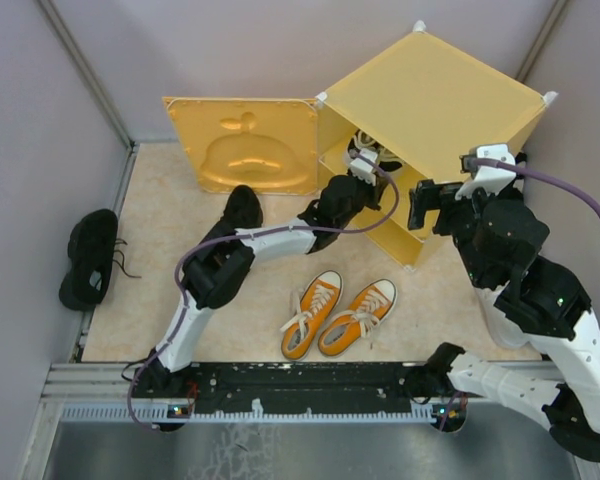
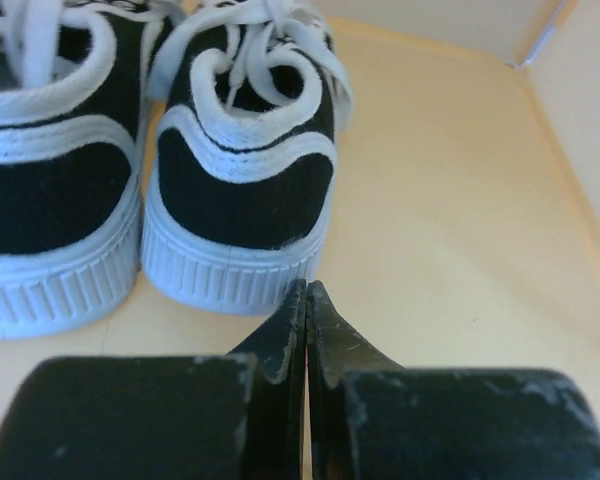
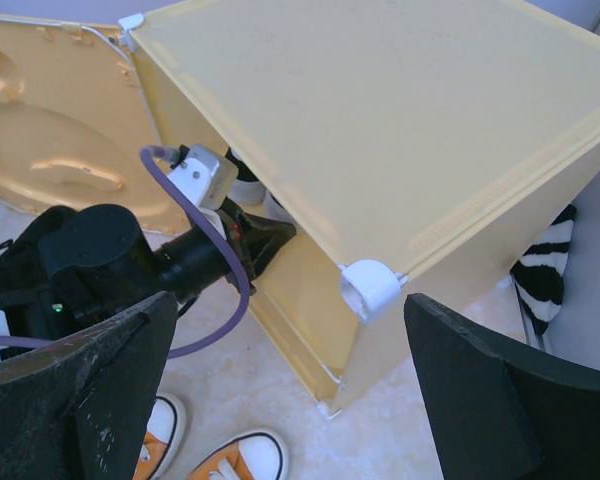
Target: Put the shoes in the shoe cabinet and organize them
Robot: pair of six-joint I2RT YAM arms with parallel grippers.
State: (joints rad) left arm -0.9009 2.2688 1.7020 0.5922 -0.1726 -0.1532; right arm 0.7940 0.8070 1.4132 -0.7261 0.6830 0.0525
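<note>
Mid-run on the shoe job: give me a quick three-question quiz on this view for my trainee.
1. True or false: the left gripper has its jaws shut, with its tips at a heel of the black-and-white shoes.
2. Where do the black-and-white shoes stand? A. on the floor between the arms; B. inside the shoe cabinet; C. on top of the cabinet.
3. Fill in: the right gripper is ___ and holds nothing.
Key: 1 true; 2 B; 3 open.
</note>
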